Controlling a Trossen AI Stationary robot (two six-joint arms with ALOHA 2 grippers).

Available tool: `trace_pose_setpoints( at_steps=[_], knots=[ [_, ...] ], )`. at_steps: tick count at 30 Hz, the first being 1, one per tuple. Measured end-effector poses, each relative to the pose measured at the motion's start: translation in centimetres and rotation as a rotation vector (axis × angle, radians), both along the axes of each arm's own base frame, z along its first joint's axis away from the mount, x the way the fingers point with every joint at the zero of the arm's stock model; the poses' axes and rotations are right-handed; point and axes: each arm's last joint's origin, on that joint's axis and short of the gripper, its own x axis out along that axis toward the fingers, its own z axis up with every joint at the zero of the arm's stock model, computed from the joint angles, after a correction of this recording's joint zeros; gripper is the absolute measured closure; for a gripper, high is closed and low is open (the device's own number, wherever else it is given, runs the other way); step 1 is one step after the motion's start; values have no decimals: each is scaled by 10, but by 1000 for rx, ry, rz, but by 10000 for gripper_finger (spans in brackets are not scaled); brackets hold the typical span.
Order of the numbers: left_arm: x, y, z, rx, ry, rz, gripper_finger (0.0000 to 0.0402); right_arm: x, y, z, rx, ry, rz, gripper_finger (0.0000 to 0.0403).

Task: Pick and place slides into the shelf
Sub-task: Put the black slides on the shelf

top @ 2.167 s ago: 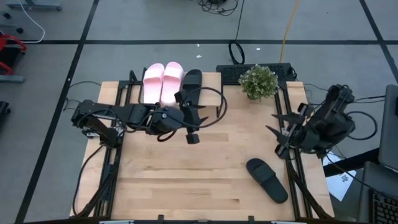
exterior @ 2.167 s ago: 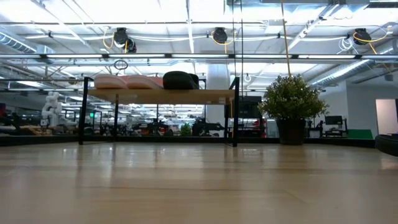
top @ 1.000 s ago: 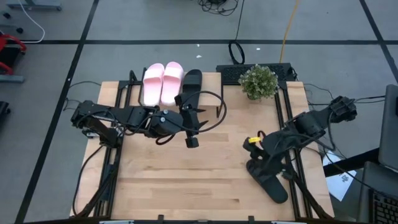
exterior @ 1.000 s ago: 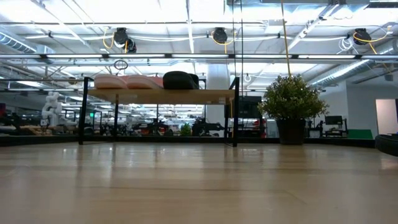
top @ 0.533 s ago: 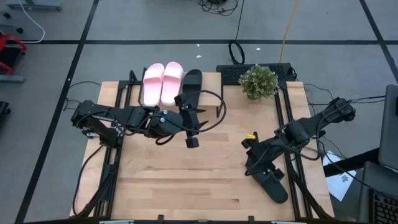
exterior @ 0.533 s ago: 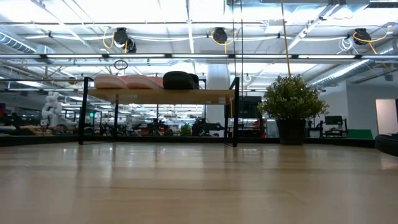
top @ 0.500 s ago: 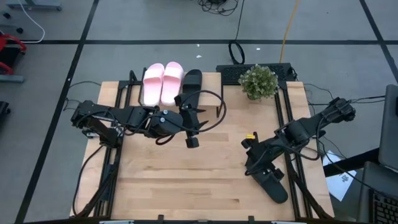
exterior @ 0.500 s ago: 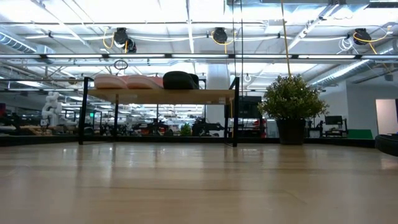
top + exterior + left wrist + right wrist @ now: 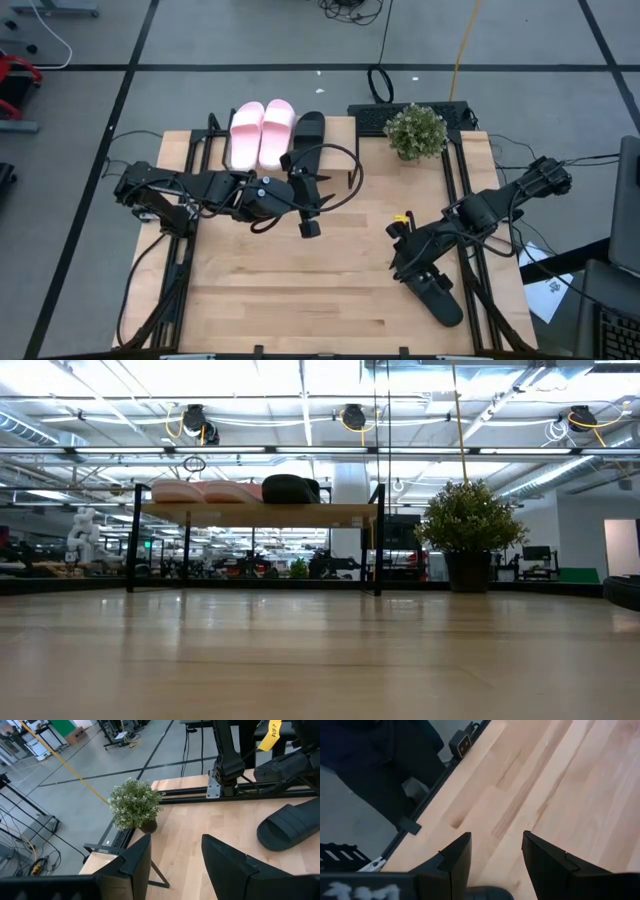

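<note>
Two pale pink slides (image 9: pixel 262 133) and one black slide (image 9: pixel 310 128) rest on their soles, side by side, on the shelf (image 9: pixel 340 142) at the table's far left. A second black slide (image 9: pixel 440 300) lies sole-down on the table near the right front. My right gripper (image 9: pixel 405 268) hovers open well above this slide's far end; in its wrist view only a sliver of the black slide (image 9: pixel 487 894) shows below the fingers. My left gripper (image 9: pixel 318 195) hangs open in front of the shelf, holding nothing.
A potted plant (image 9: pixel 416 130) stands at the table's far edge, right of the shelf. The shelf top has a bare strip right of the black slide. Bare wood lies between the two arms. Black frame rails run along the table's left and right sides.
My right gripper has come down toward the black slide on the table and has rolled about its own axis, its fingers staying open. The slide has not moved.
</note>
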Motion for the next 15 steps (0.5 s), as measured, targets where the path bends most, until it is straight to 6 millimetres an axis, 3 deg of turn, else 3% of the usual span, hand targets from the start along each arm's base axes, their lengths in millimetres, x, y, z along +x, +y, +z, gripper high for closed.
trace_pose_setpoints(
  at_steps=[7,15],
  knots=[
    [0,0,0,1,0,0,227,-1,0,-1,42,47,-76,238],
    [0,0,0,7,3,-3,227,-12,-6,-9,88,293,-336,238]
  ],
)
